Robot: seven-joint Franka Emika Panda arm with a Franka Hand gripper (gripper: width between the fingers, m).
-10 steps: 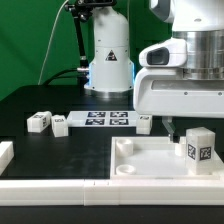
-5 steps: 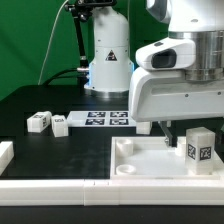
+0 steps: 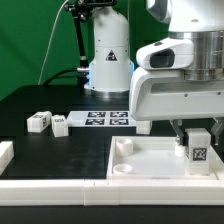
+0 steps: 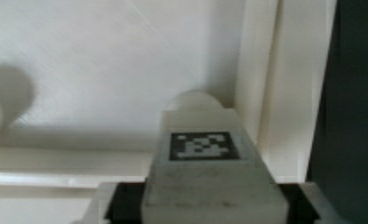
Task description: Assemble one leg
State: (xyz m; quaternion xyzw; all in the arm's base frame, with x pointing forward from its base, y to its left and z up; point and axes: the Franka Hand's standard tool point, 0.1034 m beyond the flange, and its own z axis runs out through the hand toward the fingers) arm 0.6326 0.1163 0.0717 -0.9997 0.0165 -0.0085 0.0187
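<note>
The leg [image 3: 198, 147], a small white block with a square tag on its face, stands upright on the large white panel [image 3: 140, 165] near the panel's corner at the exterior view's right. My gripper [image 3: 197, 136] has come down over it, with one finger on each side of its upper part. In the wrist view the leg [image 4: 202, 150] fills the gap between my dark fingers [image 4: 128, 203], which press on both its sides. The gripper is shut on the leg. The panel's raised rim [image 4: 279, 70] runs right beside it.
Two more small white blocks [image 3: 38, 122] [image 3: 60, 124] lie at the exterior view's left, next to the marker board [image 3: 105, 119]. Another block [image 3: 143, 124] sits half hidden behind my hand. A white rail [image 3: 55, 187] runs along the front. The robot base [image 3: 108, 60] stands behind.
My gripper has turned and closed on the leg. The leg has turned from showing two tagged faces to facing square on, now held between the fingers.
</note>
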